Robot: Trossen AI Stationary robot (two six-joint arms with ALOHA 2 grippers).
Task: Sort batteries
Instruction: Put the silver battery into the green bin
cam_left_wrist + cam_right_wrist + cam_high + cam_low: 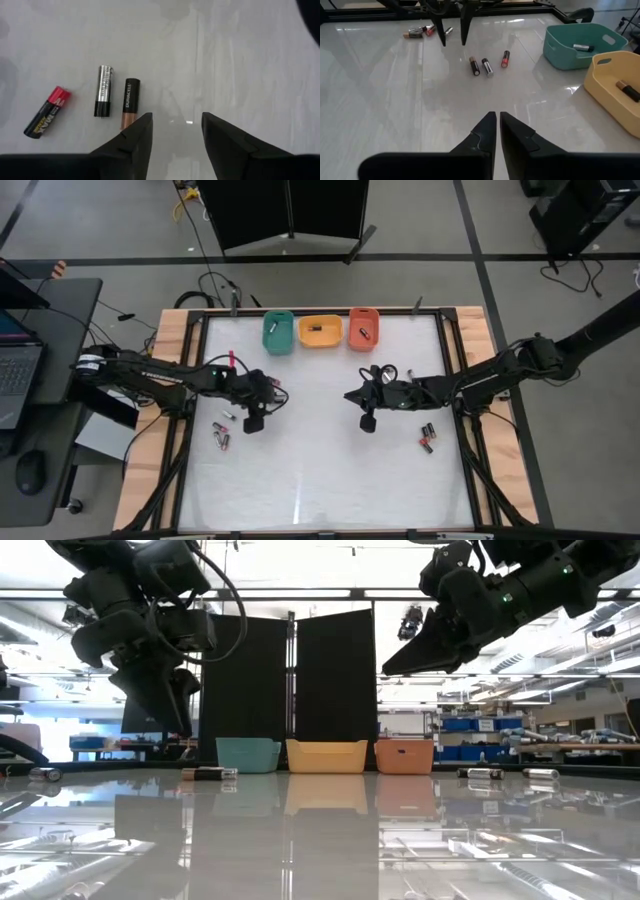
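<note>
Three batteries lie on their sides just beside my open left gripper (175, 127): a red-and-black one (46, 112), a silver-and-black one (103, 91) and a copper-and-black one (130, 102). In the high view this gripper (253, 420) hovers left of that group (222, 432). More batteries lie near the table's left edge (232, 360) and near its right edge (428, 438). My right gripper (497, 122) is shut and empty, raised over the table's middle (368, 420). The green tray (580, 47) and the yellow tray (620, 90) each hold a battery.
The green (278, 332), yellow (320, 330) and orange (363, 328) trays stand in a row at the table's far edge. Wooden rails and a dark frame (190, 380) border the table. The white surface between the arms and the near edge (320, 490) is bare but for batteries at its left and right.
</note>
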